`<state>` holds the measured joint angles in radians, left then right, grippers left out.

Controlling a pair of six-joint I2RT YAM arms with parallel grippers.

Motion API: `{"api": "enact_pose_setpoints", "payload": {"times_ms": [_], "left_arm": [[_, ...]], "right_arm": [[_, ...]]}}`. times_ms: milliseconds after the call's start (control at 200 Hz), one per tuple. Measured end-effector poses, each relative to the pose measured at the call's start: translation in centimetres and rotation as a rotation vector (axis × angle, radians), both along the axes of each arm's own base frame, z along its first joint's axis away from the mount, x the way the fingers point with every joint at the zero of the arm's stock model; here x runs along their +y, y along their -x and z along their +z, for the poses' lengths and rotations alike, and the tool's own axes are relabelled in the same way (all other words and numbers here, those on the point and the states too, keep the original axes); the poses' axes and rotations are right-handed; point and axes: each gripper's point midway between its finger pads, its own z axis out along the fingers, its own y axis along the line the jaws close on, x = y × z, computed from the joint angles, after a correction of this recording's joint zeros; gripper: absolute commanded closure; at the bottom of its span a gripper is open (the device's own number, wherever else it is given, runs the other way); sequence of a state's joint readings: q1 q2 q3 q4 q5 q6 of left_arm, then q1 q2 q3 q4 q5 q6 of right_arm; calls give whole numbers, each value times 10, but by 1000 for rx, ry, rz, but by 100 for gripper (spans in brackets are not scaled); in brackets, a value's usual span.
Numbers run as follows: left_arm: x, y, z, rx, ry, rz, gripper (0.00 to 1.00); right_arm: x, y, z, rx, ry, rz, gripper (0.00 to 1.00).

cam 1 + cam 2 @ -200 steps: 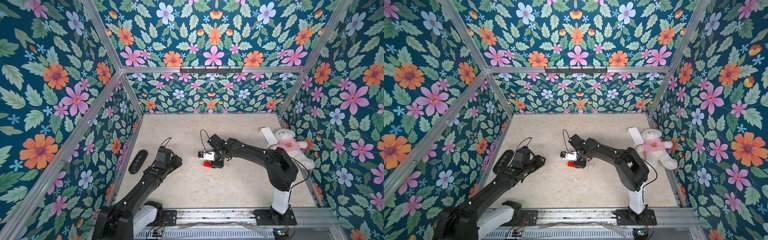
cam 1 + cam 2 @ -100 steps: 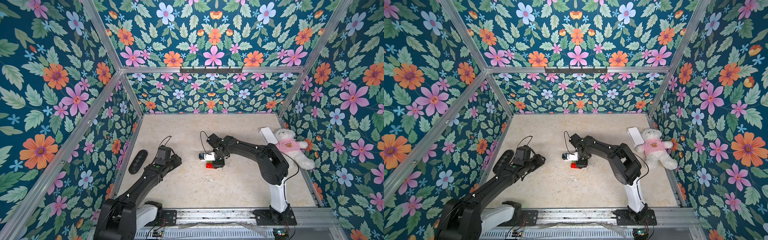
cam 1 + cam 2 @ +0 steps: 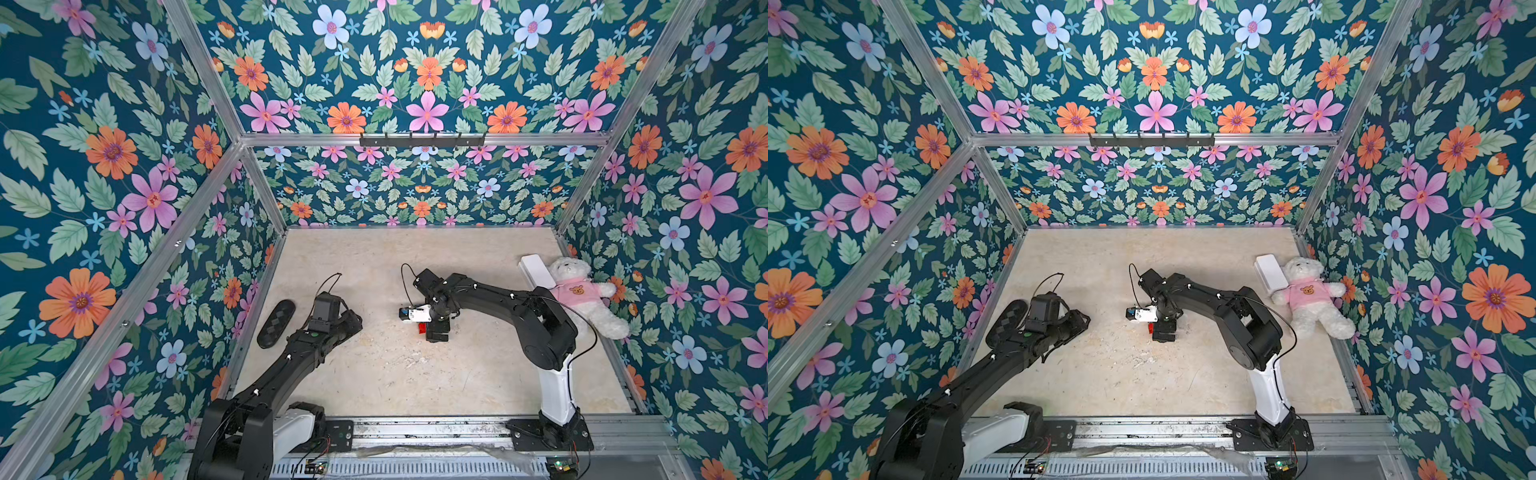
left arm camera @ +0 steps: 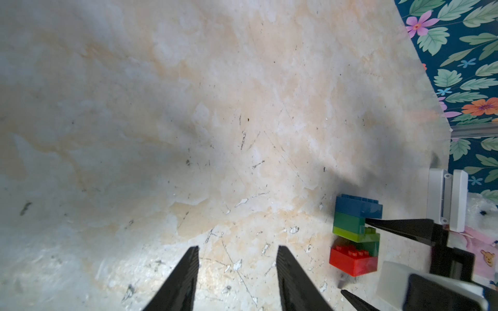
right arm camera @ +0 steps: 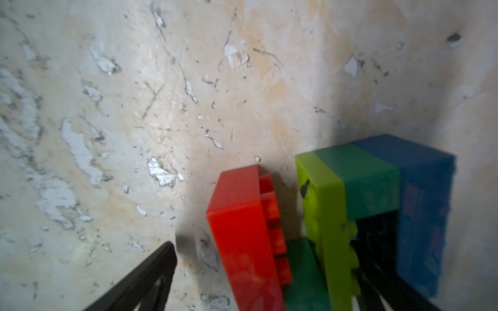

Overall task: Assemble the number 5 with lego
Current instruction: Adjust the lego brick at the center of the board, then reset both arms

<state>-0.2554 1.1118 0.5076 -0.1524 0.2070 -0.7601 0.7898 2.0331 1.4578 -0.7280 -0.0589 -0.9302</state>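
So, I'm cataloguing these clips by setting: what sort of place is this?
Most likely a robot test cell: robot arms bolted to a metal rail, aluminium-framed floral walls boxing in a worn tabletop, with a lego block and teddy as props.

scuffed beige table (image 3: 374, 374) bears lego block (image 4: 354, 237), teddy (image 3: 582, 295), white box (image 3: 536, 270)

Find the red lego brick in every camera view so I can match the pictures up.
In both top views: the red brick is a small sliver just below picture centre.
Left wrist: red brick ends the brick stack, farthest from the blue brick.
Right wrist: red brick close up, tilted, a gap away from the lime-green brick.
Shared landmark: the right claw, open astride the stack in all four views.
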Motion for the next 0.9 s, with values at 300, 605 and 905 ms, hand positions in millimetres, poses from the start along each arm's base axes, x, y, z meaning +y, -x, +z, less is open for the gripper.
{"api": "enact_pose_setpoints", "payload": {"times_ms": [300, 605, 905], "left_arm": [[1, 0, 2, -6, 2, 3, 49], [1, 0, 4, -9, 3, 4, 50], [0, -2, 14, -32, 9, 3, 45]], "right_arm": [[-14, 5, 3, -15, -6, -42, 1], [-25, 16, 14, -40, -57, -88, 1], [-28, 36, 36, -82, -197, -153, 1]]}}
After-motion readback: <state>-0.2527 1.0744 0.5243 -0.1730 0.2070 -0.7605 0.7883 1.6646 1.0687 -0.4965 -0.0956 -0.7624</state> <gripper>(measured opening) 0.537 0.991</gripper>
